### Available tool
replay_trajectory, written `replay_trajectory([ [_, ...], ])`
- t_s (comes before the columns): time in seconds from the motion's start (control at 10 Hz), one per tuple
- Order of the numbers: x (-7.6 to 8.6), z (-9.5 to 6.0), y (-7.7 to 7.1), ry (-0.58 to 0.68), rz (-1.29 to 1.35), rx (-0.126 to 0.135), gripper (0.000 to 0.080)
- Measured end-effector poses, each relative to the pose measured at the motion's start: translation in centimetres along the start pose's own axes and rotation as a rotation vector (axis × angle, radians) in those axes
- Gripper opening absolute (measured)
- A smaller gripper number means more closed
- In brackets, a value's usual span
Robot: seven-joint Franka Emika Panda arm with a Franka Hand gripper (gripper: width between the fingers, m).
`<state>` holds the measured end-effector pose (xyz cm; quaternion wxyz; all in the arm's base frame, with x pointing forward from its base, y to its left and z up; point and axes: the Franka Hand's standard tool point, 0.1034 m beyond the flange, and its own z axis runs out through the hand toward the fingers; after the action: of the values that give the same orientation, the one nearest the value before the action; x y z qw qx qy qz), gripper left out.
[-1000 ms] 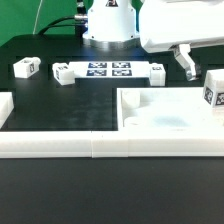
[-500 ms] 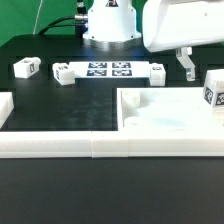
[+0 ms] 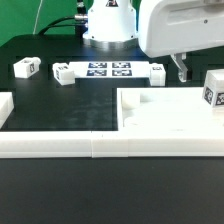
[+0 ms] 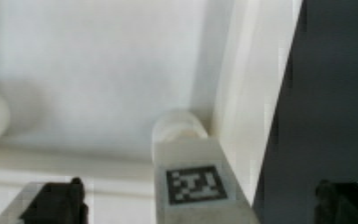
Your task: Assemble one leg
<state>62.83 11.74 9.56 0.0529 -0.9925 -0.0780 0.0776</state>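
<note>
The leg (image 3: 213,88) is a small white block with a black-and-white tag, standing at the right edge of the large white panel (image 3: 165,125). In the wrist view the leg (image 4: 194,165) lies at the panel's corner recess, and its tag shows between my two dark fingertips (image 4: 55,200). My gripper (image 3: 181,70) hangs over the panel's far edge, to the exterior view's left of the leg. The gripper (image 4: 199,205) is open with the jaws wide apart, and nothing is held.
Three more small tagged blocks lie at the back: one (image 3: 26,68), one (image 3: 63,73) and one (image 3: 158,70). The marker board (image 3: 108,70) lies between the last two. Long white border rails (image 3: 60,146) run along the front, with a rail end at the left (image 3: 5,106).
My gripper has moved toward the exterior view's left. The leg and the other parts have not moved.
</note>
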Motion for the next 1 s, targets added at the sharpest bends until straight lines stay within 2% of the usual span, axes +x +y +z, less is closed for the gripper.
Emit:
replay_trajectory([
  [0.1, 1.09, -0.07, 0.07, 0.044, -0.001, -0.003, 0.0649],
  [0.3, 1.08, 0.04, 0.5, 0.042, 0.002, -0.003, 0.0649],
  [0.6, 1.15, 0.32, 0.31, 0.044, 0.001, -0.003, 0.0649],
  [0.7, 1.16, 0.33, 0.2, 0.044, -0.001, -0.003, 0.0521],
  [0.8, 1.16, 0.33, 0.23, 0.044, -0.001, -0.003, 0.0521],
  [0.9, 1.16, 0.33, 0.23, 0.044, -0.001, -0.003, 0.0382],
  [1.0, 1.16, 0.33, 0.27, 0.044, 0.008, -0.003, 0.029],
])
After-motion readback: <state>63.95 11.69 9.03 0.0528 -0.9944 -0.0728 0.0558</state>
